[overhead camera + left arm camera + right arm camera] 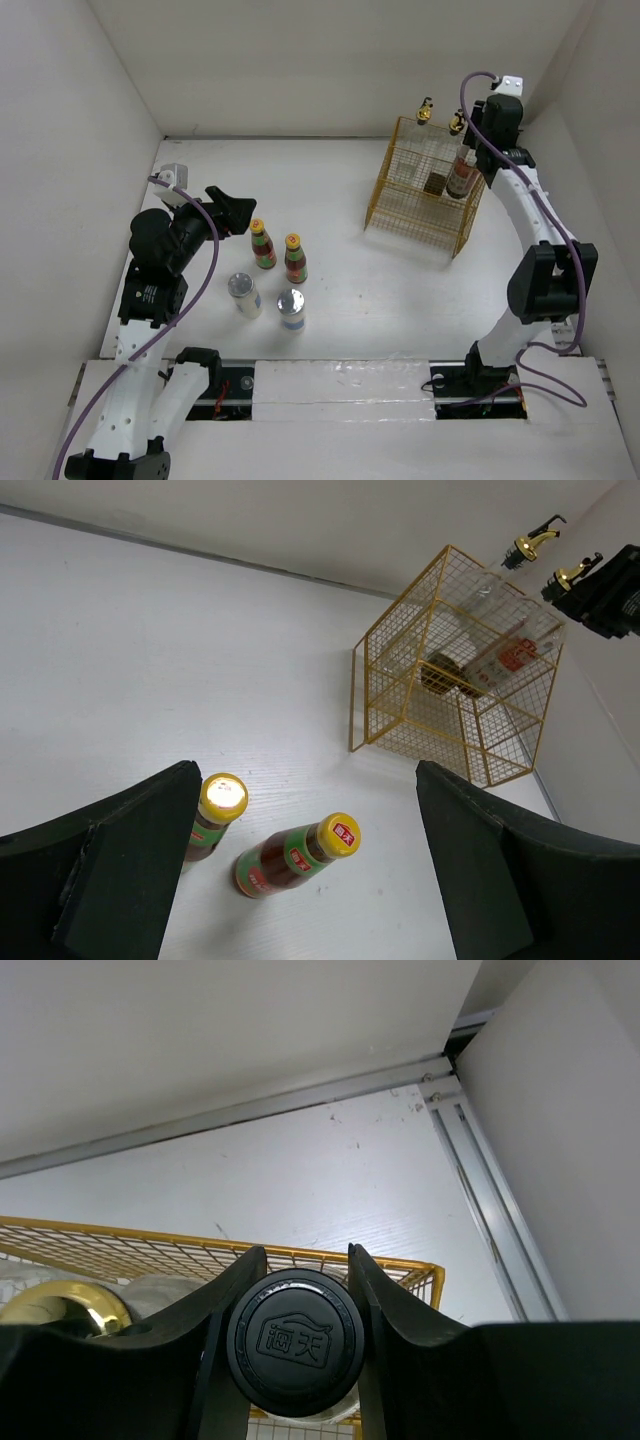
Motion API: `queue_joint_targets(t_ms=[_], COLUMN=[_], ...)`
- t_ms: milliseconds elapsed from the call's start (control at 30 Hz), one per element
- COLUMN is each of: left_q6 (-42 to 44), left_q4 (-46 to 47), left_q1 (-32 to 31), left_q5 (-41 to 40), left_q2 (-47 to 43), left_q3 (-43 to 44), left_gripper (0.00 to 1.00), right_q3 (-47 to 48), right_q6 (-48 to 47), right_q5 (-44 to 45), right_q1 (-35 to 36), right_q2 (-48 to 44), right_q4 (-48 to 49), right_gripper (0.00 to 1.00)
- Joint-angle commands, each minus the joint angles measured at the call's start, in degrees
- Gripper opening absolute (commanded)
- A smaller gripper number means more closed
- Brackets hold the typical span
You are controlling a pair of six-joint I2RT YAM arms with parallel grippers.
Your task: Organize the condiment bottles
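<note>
Two red-sauce bottles (264, 245) (295, 258) with yellow caps stand left of centre, with two silver-lidded jars (243, 294) (291, 309) just in front of them. My left gripper (235, 215) hovers open behind and above them; in the left wrist view both bottles (215, 815) (295, 855) show between its wide-apart fingers (120, 870). Two glass cruets (425, 112) (457, 124) with gold spouts stand in the yellow wire basket (400, 215). My right gripper (305, 1260) is shut on the black cap (295, 1340) of the taller clear bottle (461, 175), which is inside the basket.
The basket sits at the back right, close to the right wall and the back wall (250, 1020). White walls enclose the table on three sides. Bare tabletop lies between the basket and the bottle group.
</note>
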Motion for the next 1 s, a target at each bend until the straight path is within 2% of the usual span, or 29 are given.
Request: queue_joint_targets(t_ms=[0,167,200,300,333,367,567,767,833,867,900,967], left_q6=[0.52,0.52,0.52,0.52,0.52,0.52,0.52,0.52,0.52,0.52,0.52,0.52], left_q4=[2.99,2.99,2.99,2.99,2.99,2.99,2.99,2.99,2.99,2.99,2.99,2.99], left_q1=[0.26,0.26,0.26,0.26,0.26,0.26,0.26,0.26,0.26,0.26,0.26,0.26], left_q5=[0.83,0.83,1.35,1.36,1.36,1.36,1.36,1.36,0.84,0.83,0.83,0.83], left_q2=[-0.17,-0.17,-0.17,-0.17,-0.17,-0.17,-0.17,-0.17,-0.17,-0.17,-0.17,-0.17], left_q3=[-0.27,-0.27,-0.27,-0.27,-0.27,-0.27,-0.27,-0.27,-0.27,-0.27,-0.27,-0.27], left_gripper=[0.85,0.85,0.85,0.85,0.85,0.85,0.85,0.85,0.85,0.81,0.78,0.7], right_q3=[0.16,-2.21,-2.74,-3.97,-3.97,-3.97,-1.08,1.57,0.43,-0.45,-2.63,-5.63], right_q6=[1.05,3.25,3.78,4.57,5.1,5.1,5.63,5.1,5.1,5.1,5.63,5.63], right_q5=[2.05,2.06,2.06,2.59,3.11,3.11,5.58,6.37,6.37,6.37,4.71,-0.28], right_q1=[0.61,0.61,0.61,0.61,0.61,0.61,-0.09,-1.23,-1.23,-1.23,-0.45,2.87], right_q2=[-1.39,-1.39,-1.39,-1.39,-1.39,-1.39,-3.23,-7.35,-11.65,-13.41,-17.34,-21.14], right_q4=[8.37,8.37,8.37,8.37,8.37,8.37,6.09,3.27,3.27,3.88,4.5,6.51], right_gripper=[0.12,0.22,0.27,0.34,0.41,0.44,0.52,0.52,0.52,0.52,0.41,0.23])
